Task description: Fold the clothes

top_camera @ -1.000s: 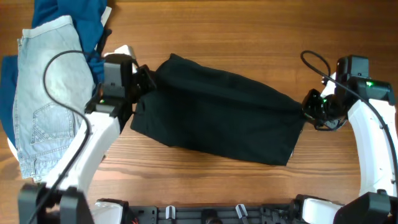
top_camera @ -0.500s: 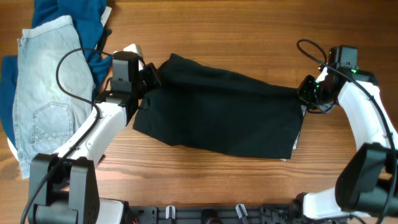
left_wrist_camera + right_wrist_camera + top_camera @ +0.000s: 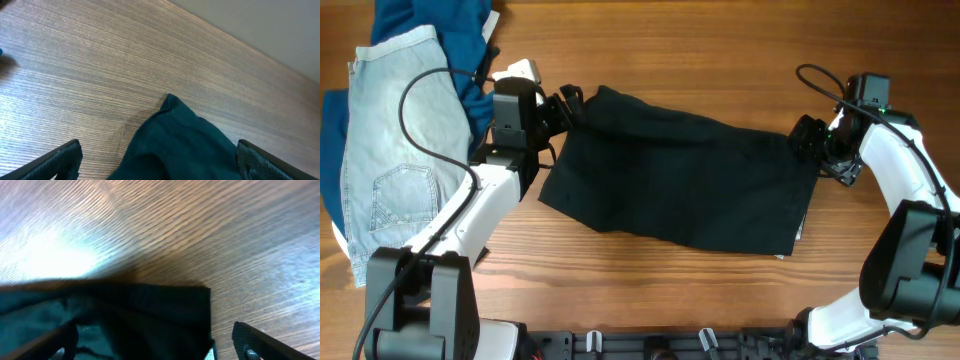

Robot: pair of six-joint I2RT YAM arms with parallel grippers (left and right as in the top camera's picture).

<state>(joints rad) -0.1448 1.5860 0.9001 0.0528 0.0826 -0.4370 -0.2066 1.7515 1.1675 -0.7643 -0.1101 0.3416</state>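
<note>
Black shorts point(image 3: 680, 190): ends between parted left fingers point(image 3: 57, 161), right fingers point(image 3: 255, 340).

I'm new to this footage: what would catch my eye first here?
The black shorts lie spread across the middle of the wooden table, with the left hand and right hand open at either end. To the left, pale denim shorts lie over a blue garment.
</note>
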